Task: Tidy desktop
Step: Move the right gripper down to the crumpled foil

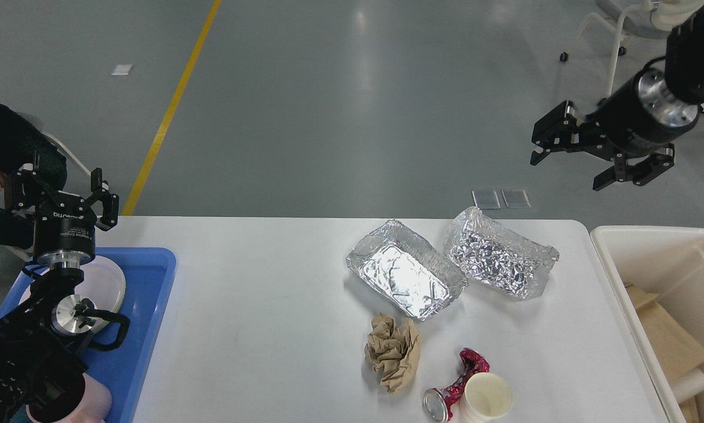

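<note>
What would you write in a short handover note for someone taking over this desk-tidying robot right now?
Left gripper: open, empty, above the blue tray.
Right gripper: open, empty, high beyond the table's far right corner.
On the desktop: two foil trays, crumpled brown paper, crushed red can, paper cup.
Done: cardboard lies in the bin.
Left: all five items.

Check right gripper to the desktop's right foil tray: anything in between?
Nothing visible. The right gripper hangs open, raised beyond the far edge of the desktop, and only bare floor shows between it and the right foil tray. The other foil tray lies to the side of that line.
</note>
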`<action>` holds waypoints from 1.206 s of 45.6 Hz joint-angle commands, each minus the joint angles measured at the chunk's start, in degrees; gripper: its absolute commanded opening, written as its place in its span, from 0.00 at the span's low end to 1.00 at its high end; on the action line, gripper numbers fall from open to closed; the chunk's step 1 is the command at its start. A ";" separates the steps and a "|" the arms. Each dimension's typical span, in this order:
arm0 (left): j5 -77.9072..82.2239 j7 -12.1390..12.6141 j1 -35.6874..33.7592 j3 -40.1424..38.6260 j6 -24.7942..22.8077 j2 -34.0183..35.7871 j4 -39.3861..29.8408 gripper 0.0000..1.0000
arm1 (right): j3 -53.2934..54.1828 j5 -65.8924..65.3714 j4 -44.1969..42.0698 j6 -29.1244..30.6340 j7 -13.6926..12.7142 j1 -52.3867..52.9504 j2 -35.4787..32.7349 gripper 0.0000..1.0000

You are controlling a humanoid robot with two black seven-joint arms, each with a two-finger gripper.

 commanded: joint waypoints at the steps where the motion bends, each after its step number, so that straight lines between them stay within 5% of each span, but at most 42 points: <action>1: 0.00 0.00 0.00 0.00 0.00 0.00 0.00 0.97 | 2.32 0.25 -3.57 -5.88 0.03 -13.05 -0.03 1.00; 27: 0.00 -0.09 0.00 0.00 0.00 0.00 0.00 0.97 | 16.83 0.07 -27.57 -12.65 -0.06 -44.26 5.41 1.00; 46: 0.00 0.00 0.00 0.00 0.00 0.00 0.00 0.97 | 17.18 -0.01 -28.80 -26.63 -0.06 -48.31 9.46 1.00; 55: 0.00 -0.09 0.00 0.00 0.00 0.00 0.00 0.97 | 18.85 -0.01 -28.72 -28.74 0.03 -49.36 10.16 1.00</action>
